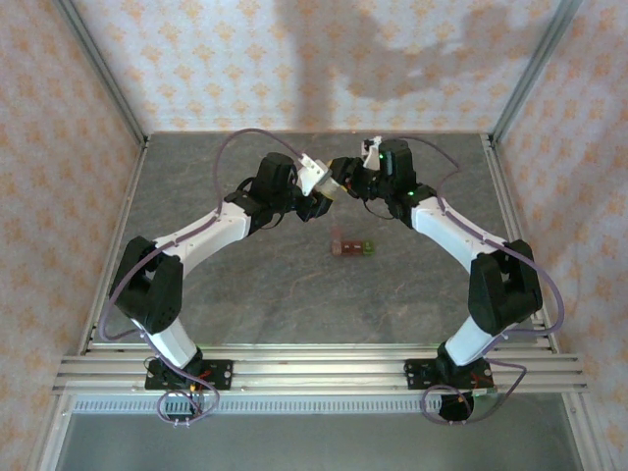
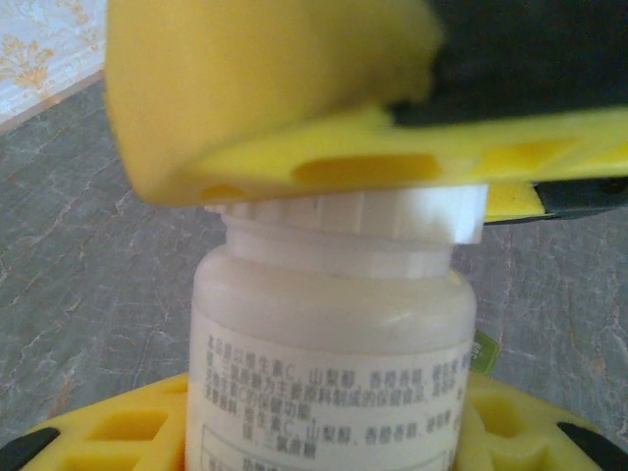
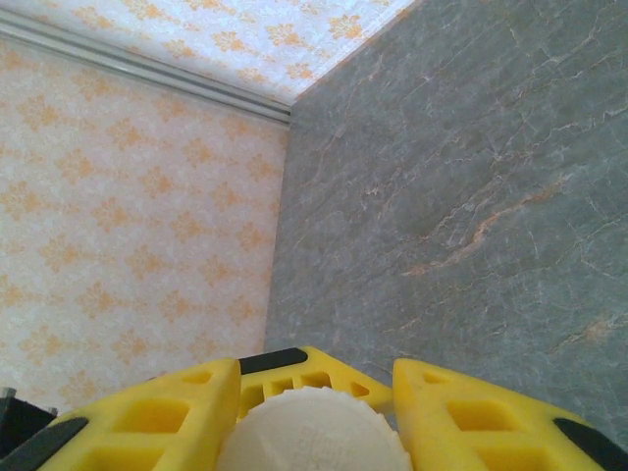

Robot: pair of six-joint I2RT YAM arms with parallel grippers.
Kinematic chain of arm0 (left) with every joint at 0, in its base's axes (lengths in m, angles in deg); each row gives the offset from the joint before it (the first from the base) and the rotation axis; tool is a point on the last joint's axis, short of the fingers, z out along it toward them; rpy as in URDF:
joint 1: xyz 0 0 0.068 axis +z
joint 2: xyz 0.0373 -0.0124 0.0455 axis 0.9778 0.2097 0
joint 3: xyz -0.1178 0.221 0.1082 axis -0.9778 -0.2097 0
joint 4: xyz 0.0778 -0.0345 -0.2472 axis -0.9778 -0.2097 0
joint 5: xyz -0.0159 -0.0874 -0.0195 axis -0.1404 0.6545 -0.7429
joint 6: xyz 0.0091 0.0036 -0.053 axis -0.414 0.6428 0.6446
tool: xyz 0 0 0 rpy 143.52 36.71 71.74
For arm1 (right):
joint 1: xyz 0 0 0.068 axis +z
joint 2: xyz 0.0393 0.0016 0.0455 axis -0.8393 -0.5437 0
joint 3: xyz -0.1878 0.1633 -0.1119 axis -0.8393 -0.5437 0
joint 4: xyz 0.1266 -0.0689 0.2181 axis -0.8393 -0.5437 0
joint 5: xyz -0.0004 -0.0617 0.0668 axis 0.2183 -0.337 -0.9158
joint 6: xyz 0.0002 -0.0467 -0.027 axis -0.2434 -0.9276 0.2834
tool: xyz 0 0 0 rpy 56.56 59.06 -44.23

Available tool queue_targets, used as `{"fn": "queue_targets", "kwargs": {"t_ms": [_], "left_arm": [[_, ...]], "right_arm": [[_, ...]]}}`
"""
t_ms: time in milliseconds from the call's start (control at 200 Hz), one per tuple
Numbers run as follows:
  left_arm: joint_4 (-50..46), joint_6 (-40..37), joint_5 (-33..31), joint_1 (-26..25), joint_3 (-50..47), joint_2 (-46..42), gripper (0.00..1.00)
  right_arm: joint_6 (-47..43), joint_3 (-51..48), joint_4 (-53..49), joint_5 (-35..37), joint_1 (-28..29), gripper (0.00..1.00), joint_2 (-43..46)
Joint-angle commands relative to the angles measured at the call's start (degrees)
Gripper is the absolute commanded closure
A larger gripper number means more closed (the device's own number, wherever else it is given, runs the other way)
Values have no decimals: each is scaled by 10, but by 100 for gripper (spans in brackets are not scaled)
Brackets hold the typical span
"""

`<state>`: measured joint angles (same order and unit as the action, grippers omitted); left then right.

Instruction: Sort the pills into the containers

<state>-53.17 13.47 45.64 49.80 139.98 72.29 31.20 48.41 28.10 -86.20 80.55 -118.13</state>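
Roughly midway between the two arms, the containers (image 1: 351, 247) lie on the grey table (image 1: 245, 285): a short strip of joined cubes, red-brown ones with a green one at its right end as seen from above. Nothing touches it. What is inside the cubes is too small to tell.

Beyond the strip, on the far side from the bases, both arms meet over the table around a white bottle (image 2: 334, 334). The left gripper (image 2: 324, 437) holds the bottle by its body, a yellow finger on each side of the printed label, at a middling width set by the bottle itself. A white ribbed cap (image 3: 312, 432) sits on the neck. The right gripper (image 3: 314, 378) is closed around this cap, its yellow fingers (image 2: 294, 98) pressed to the rim on either side. From the left wrist one of these fingers lies flat against the cap's top edge.

Behind the right gripper the table runs to a patterned wall (image 3: 128, 196) with an aluminium rail.
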Motion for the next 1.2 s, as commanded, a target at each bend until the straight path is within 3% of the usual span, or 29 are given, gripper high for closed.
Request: {"fn": "queue_targets", "kwargs": {"t_ms": [0,135,215,280,370,490,556,831,1026,1196], "left_arm": [[23,28,49,7,28,-10,100],[49,85,156,26,17,-21,100],[88,139,229,38,8,-20,100],[110,167,250,44,2,-18,100],[106,154,224,44,-8,-24,100],[85,123,177,44,-9,-26,100],[76,107,149,44,-11,-28,100],[63,61,69,43,-18,-37,100],[53,19,4,27,-25,-43,100],[21,-11,-15,12,-9,-34,100]], "right_arm": [[-66,-5,30,-56,-6,65,17],[-120,-13,91,-135,-32,64,12],[-131,-10,97,-153,-43,64,7],[-126,-6,98,-153,-47,63,5],[-118,-3,90,-149,-47,59,7],[-119,-2,54,-125,-48,33,21],[-122,-8,31,-105,-50,26,35],[-87,-65,22,-73,-62,21,81],[16,-55,34,-33,-56,17,68],[26,-32,26,-12,-32,18,56]]}}
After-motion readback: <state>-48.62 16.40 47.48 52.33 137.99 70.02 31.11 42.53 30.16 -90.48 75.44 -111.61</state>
